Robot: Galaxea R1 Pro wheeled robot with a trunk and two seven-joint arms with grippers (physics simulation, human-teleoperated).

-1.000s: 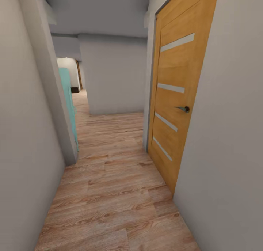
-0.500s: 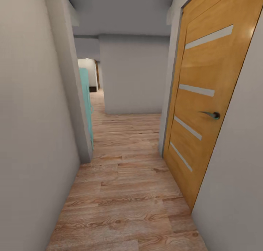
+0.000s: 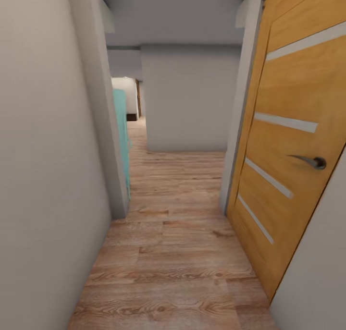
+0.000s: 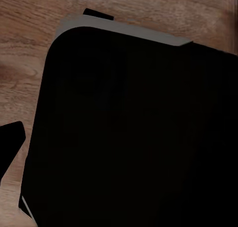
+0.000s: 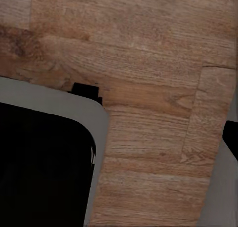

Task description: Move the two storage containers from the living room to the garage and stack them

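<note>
The head camera is looking down a narrow hallway with a light wood plank floor [image 3: 168,253] running from the near edge to the far end. A plain grey-white wall [image 3: 43,176] is lining the left side, ending at a corner post [image 3: 103,128], and just past that corner a turquoise panel [image 3: 122,138] is standing upright against the left side. On the right, an orange-brown wooden door [image 3: 293,142] with 4 pale horizontal strips is sitting in its frame, and a dark metal lever handle [image 3: 310,162] is sticking out toward the left. Beyond the door, a grey wall block [image 3: 190,99] is closing off the far middle of the hallway, while a gap to its left is opening toward a farther lit room.

The left wrist camera is looking down at the same plank floor [image 4: 29,53], with a large black rounded body with a grey rim [image 4: 134,128] covering most of the picture. The right wrist camera is showing planks [image 5: 148,88] and a corner of the same kind of black, grey-rimmed body [image 5: 44,162].

I cannot tell whether either pincer is spread or pressed together. As for the 2 storage containers, I cannot tell where they are from these pictures.
</note>
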